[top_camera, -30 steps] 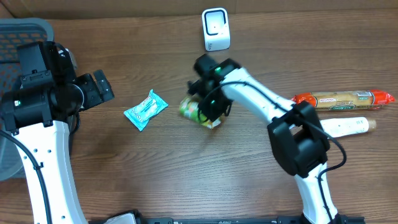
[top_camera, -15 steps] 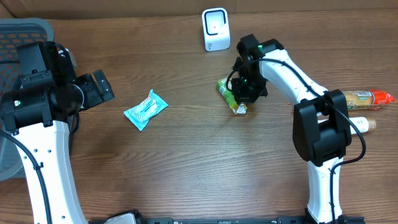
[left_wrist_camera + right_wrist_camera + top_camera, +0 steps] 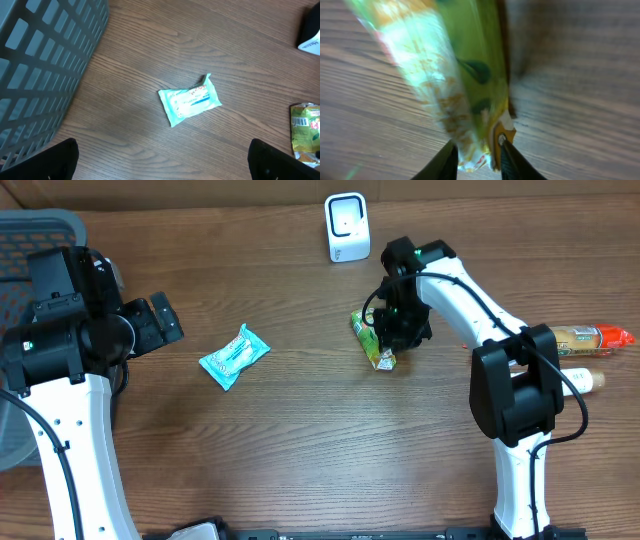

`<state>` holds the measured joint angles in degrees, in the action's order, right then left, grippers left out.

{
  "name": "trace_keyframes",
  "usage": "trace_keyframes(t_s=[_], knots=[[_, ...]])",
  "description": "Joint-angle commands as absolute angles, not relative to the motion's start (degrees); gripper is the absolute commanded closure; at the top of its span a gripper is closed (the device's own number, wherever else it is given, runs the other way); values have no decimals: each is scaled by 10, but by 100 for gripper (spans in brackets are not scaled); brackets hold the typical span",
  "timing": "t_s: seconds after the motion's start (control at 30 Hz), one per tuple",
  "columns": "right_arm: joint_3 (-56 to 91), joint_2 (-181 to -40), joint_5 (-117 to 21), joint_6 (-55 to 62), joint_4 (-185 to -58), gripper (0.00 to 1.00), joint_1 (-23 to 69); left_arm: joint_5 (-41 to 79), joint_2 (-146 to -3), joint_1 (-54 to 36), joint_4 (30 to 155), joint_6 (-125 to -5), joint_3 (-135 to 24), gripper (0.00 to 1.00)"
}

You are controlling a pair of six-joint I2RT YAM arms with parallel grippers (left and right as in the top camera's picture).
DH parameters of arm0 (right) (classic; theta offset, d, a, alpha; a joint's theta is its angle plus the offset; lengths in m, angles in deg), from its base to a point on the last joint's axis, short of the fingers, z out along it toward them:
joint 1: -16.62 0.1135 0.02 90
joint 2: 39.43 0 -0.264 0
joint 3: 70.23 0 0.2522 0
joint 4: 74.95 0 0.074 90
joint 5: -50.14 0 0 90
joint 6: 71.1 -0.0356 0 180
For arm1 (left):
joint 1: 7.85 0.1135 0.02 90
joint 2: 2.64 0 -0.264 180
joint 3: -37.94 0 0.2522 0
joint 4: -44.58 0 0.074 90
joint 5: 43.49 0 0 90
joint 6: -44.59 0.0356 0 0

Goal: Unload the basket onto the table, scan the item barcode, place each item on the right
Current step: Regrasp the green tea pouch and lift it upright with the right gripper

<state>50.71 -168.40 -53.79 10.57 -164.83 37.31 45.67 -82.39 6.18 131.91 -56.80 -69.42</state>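
Observation:
A green snack packet (image 3: 371, 340) rests on the wooden table in front of the white scanner (image 3: 347, 227) at the back edge. My right gripper (image 3: 390, 340) is at the packet's right side. In the right wrist view the packet (image 3: 465, 75) stretches away from the gripper (image 3: 477, 152), whose narrow-set fingers are opening at its near end. My left gripper (image 3: 165, 320) hangs wide open at the left, above bare wood, with nothing between its fingers (image 3: 60, 160). The left wrist view catches the green packet (image 3: 306, 134) at its right edge.
A teal wipes packet (image 3: 233, 355) lies left of centre, also in the left wrist view (image 3: 190, 100). A grey slatted basket (image 3: 40, 230) stands at the far left. An orange-wrapped roll (image 3: 550, 338) and a white tube (image 3: 560, 383) lie at the right.
My right gripper carried the green packet from the table's middle to the right, in front of the scanner, and has stayed there for the last half second. The left arm has not moved.

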Motion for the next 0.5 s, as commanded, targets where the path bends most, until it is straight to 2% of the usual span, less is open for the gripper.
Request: trace_keyframes(t_s=[0.0, 0.07, 0.13, 0.33, 0.47], knots=[[559, -1643, -537, 131, -1649, 65, 370, 455, -826, 64, 1318, -557, -704, 1], [570, -1624, -536, 159, -1653, 55, 370, 455, -826, 64, 1318, -557, -704, 0], [570, -1614, -536, 204, -1658, 40, 370, 455, -826, 64, 1318, -557, -704, 0], [509, -1622, -537, 301, -1640, 30, 370, 455, -826, 64, 1318, -557, -704, 0], [426, -1623, -534, 331, -1567, 29, 371, 455, -826, 64, 1318, -557, -704, 0]])
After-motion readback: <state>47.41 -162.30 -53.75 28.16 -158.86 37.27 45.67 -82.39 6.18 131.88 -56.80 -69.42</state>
